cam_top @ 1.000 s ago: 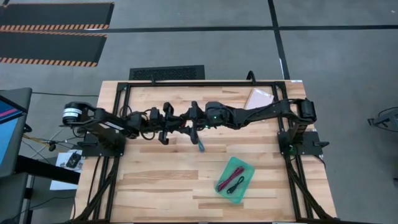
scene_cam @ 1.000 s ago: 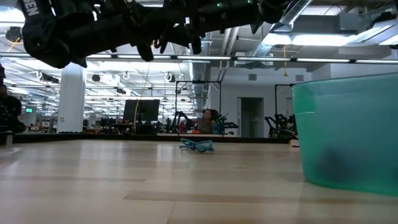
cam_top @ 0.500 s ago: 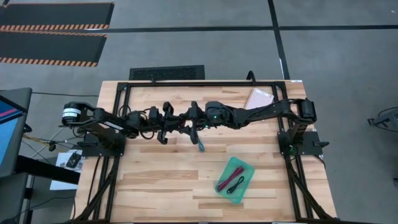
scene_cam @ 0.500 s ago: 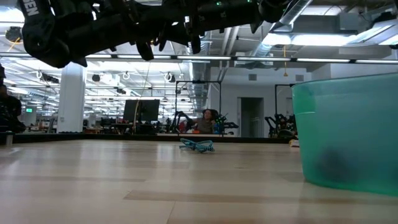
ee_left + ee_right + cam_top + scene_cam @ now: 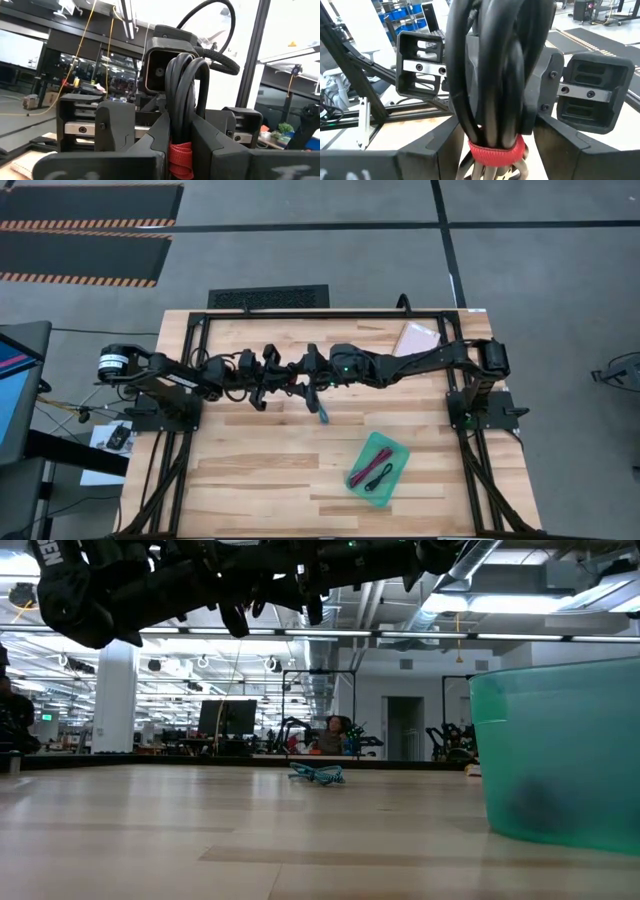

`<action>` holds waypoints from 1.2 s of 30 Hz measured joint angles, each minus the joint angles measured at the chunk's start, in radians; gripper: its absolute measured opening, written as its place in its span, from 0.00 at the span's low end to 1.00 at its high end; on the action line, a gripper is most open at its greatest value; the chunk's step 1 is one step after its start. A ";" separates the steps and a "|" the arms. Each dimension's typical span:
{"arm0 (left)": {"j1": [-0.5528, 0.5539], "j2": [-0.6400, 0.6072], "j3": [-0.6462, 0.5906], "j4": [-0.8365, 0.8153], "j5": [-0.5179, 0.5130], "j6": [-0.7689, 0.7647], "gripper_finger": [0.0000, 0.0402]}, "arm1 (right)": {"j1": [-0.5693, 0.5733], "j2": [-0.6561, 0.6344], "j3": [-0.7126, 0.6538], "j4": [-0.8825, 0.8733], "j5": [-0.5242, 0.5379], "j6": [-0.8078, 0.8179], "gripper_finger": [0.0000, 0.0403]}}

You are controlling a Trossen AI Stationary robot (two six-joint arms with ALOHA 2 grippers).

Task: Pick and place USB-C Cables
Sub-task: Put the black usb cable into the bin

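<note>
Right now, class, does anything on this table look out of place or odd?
Yes. The black cable hangs in mid-air, clamped by the left gripper, with the right gripper open around it. The teal cable lies loose on the table, outside the green tray.

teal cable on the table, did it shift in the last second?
No. In the high view the teal cable lies at the same spot on the table, up-left of the green tray, as before.

Two cables (image 5: 372,471) in tray (image 5: 391,446); third (image 5: 323,414) outside
</note>
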 joint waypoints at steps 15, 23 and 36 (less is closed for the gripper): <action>0.014 -0.007 0.015 -0.028 0.007 -0.001 0.06 | 0.000 -0.003 -0.002 -0.050 0.053 0.016 0.44; 0.018 -0.012 0.038 -0.021 0.015 -0.015 0.06 | 0.007 0.005 -0.003 -0.126 0.109 0.007 0.21; 0.053 -0.063 0.040 -0.043 0.045 -0.012 0.06 | 0.024 -0.025 -0.006 -0.320 0.146 0.015 0.17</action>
